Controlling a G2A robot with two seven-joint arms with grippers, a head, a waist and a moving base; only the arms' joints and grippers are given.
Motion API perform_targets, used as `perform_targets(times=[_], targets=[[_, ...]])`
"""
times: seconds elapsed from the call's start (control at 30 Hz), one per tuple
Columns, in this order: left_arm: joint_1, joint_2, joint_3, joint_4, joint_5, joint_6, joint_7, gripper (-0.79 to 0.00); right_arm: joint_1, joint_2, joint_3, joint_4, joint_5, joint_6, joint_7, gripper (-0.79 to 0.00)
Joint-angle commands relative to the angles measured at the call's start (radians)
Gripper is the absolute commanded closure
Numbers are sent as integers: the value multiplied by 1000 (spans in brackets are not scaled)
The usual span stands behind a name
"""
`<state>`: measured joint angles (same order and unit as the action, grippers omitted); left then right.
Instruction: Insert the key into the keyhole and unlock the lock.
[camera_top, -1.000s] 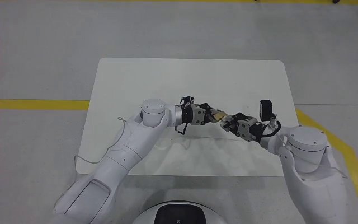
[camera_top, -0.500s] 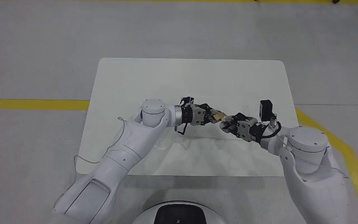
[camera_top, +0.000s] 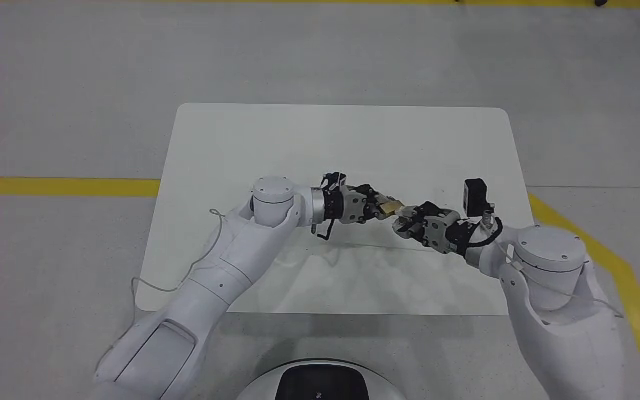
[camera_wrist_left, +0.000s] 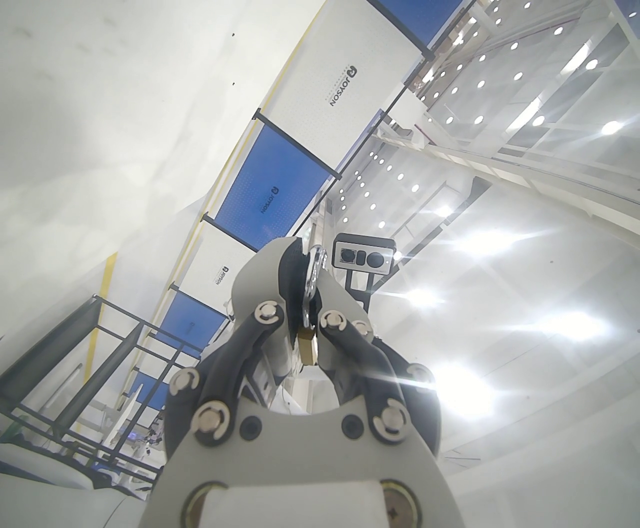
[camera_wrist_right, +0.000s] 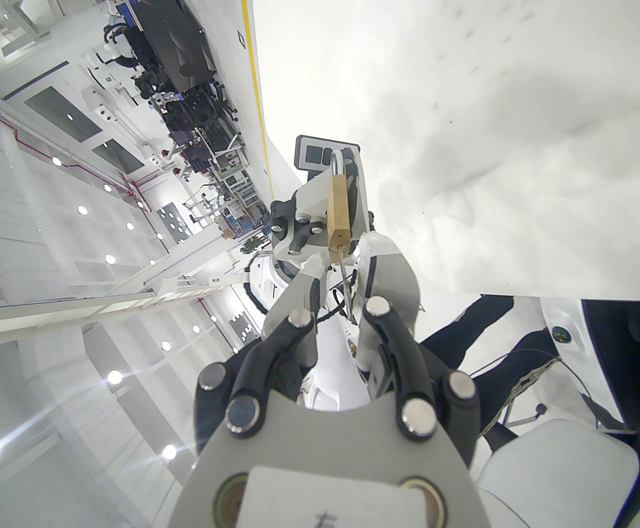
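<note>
Above the middle of the white table (camera_top: 250, 150), my left gripper (camera_top: 381, 206) is shut on a brass padlock (camera_top: 394, 208). In the right wrist view the padlock (camera_wrist_right: 337, 210) stands edge-on, its silver shackle (camera_wrist_right: 336, 159) pointing away toward the left arm. My right gripper (camera_top: 407, 221) meets it from the other side, slightly open around a thin silver key (camera_wrist_right: 346, 282). The key's tip is in the keyhole in the bottom face of the lock body. In the left wrist view the brass body (camera_wrist_left: 308, 350) sits between the fingers of my left gripper (camera_wrist_left: 306, 270), with a silver piece just beyond it.
A yellow floor line (camera_top: 80, 186) runs past both sides of the table. The two arms meet tip to tip over the table's centre, with bare tabletop behind (camera_top: 340, 140) and to the left (camera_top: 200, 230).
My right gripper has opened slightly. The left arm holds still.
</note>
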<state>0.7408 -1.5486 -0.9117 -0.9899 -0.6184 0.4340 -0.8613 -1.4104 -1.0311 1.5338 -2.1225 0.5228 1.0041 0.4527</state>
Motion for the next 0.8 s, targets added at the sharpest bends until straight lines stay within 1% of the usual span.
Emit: perform_targets(times=[0.0, 0.23, 0.33, 0.37, 0.4, 0.77], targets=[[-1, 0, 1, 0, -1, 0, 1, 0, -1, 1, 2, 0, 3, 0, -1, -142], [-5, -1, 3, 7, -5, -4, 2, 0, -12, 8, 13, -10, 12, 0, 1, -151], [-6, 0, 3, 8, -6, -6, 5, 0, -17, 11, 18, -12, 16, 2, 3, -139], [-6, 0, 3, 8, -6, -6, 5, 0, -18, 12, 18, -13, 17, 5, 4, -111], [-6, 0, 3, 8, -7, -7, 6, 0, -19, 13, 19, -13, 16, 8, 5, 0], [0, 3, 4, -5, 6, -13, 23, 0, -3, 25, -9, -13, 7, 8, -16, 0]])
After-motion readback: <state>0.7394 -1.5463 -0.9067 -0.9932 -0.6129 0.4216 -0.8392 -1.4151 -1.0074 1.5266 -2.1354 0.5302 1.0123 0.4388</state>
